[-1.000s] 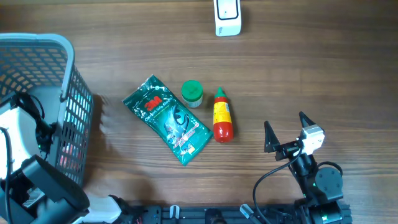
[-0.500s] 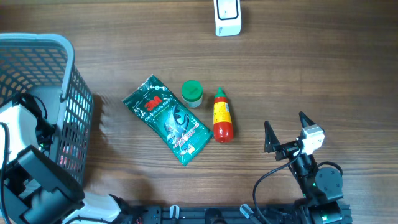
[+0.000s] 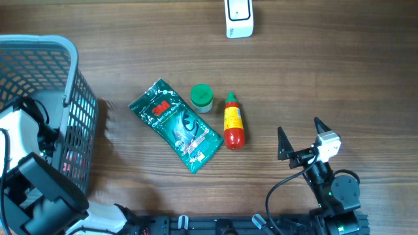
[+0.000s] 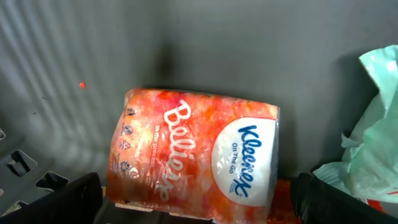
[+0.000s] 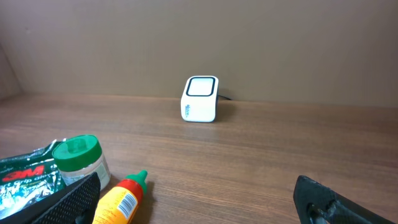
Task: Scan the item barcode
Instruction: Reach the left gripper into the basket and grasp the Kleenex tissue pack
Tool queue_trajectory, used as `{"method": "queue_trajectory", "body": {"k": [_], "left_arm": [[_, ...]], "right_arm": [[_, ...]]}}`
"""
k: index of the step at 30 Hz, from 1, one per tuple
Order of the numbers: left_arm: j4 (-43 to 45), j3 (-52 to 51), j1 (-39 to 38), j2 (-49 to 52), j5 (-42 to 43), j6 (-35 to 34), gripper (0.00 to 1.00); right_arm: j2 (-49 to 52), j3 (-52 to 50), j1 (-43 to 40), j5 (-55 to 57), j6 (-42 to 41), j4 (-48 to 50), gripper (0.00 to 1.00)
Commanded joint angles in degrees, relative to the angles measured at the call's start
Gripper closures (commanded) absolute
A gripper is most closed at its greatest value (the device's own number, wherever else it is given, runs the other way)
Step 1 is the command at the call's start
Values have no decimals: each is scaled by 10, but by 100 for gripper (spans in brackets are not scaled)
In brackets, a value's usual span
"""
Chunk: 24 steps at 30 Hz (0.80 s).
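Observation:
My left gripper (image 4: pixel 199 202) is open down inside the grey basket (image 3: pixel 39 43). Its fingertips straddle the near end of an orange and white Kleenex tissue pack (image 4: pixel 193 155) lying on the basket floor, without closing on it. In the overhead view the basket's side covers that gripper's fingers. The white barcode scanner (image 3: pixel 239 18) stands at the table's far edge, also visible as the scanner (image 5: pixel 200 98) from the right wrist. My right gripper (image 3: pixel 299 127) hangs open and empty over the front right of the table.
A green 3M pouch (image 3: pixel 176 125), a green-lidded jar (image 3: pixel 201 97) and a red sauce bottle (image 3: pixel 233 121) lie mid-table, left of my right gripper (image 5: pixel 199 205). A pale green plastic bag (image 4: pixel 373 124) sits right of the tissue pack in the basket.
My left arm shifted slightly inside the basket early on, then held still. The right arm and the table items have not moved.

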State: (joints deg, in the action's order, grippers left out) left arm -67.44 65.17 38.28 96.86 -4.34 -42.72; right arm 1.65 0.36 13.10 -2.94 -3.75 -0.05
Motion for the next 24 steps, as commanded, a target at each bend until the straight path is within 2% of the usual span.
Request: {"method": "queue_trajectory", "body": {"k": [1, 10, 18, 22, 23, 24], "left_arm": [[9, -5, 2, 7, 9, 3, 0], [12, -5, 2, 9, 24, 3, 0], [59, -42, 2, 15, 30, 3, 0], [68, -57, 2, 15, 1, 3, 0], [69, -57, 2, 15, 0, 3, 3], [73, -57, 2, 15, 0, 3, 15]], "right_arm": [[-2, -1, 2, -1, 7, 1, 0], [-2, -1, 2, -1, 6, 1, 0], [-2, -1, 2, -1, 6, 1, 0], [-2, -1, 2, -1, 6, 1, 0], [-2, -1, 2, -1, 6, 1, 0], [-2, -1, 2, -1, 6, 1, 0]]}}
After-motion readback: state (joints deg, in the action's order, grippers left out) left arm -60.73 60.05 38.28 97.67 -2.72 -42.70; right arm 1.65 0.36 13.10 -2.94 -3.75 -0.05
